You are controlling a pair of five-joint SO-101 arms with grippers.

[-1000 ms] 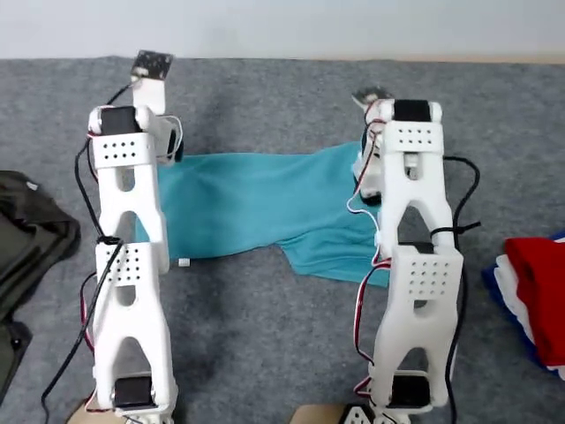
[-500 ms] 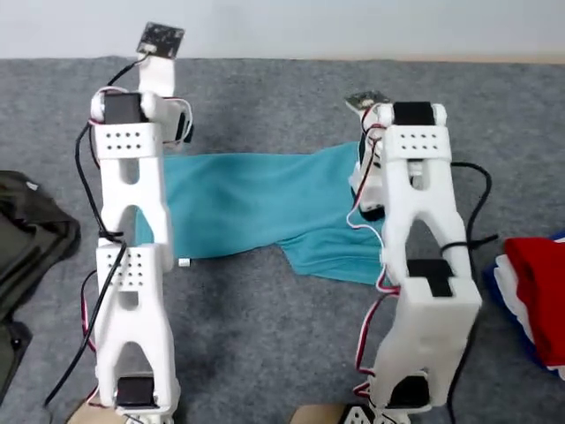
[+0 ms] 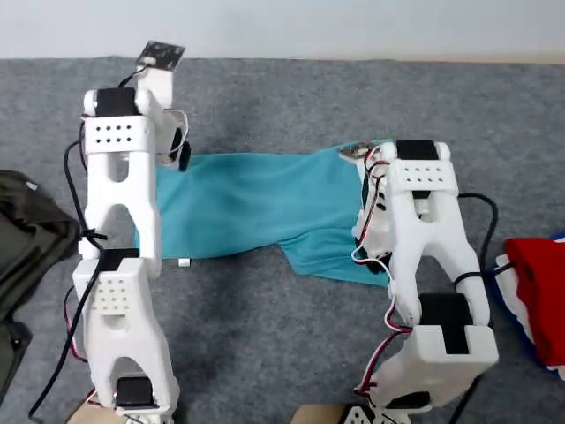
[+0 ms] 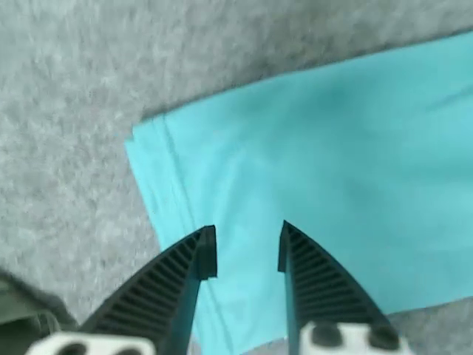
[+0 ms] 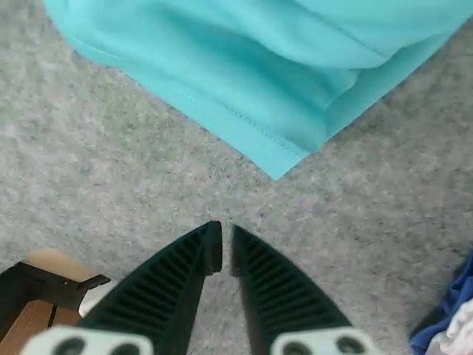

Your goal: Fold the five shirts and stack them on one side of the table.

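Teal shirt (image 3: 256, 208) lay flat on the grey mat (image 3: 265, 344), spread as a wide band across the table between the far ends of both arms. One flap stuck out from the band's near edge on the right arm's (image 3: 424, 247) side. Left wrist view: the shirt's short edge showed two layers, one hem just inside the other.

Left gripper (image 4: 246, 248) hung over the shirt near that layered edge, jaws apart at a moderate gap, nothing held. Cloth was visible through the gap; couldn't tell if the tips touched it. In the high view the left arm (image 3: 119, 221) stood over the shirt's left end.

Right gripper (image 5: 222, 248) was over bare mat, near the flap's corner but clear of it. Jaws were nearly together, only a thin slit, nothing in them. A wood block (image 5: 29, 296) sat at the edge of that view.

Stack (image 3: 534, 291) of red, white and blue cloth sat at the right table edge, well apart from the teal shirt. Dark pile (image 3: 26, 238) of olive cloth lay bunched at the left edge.
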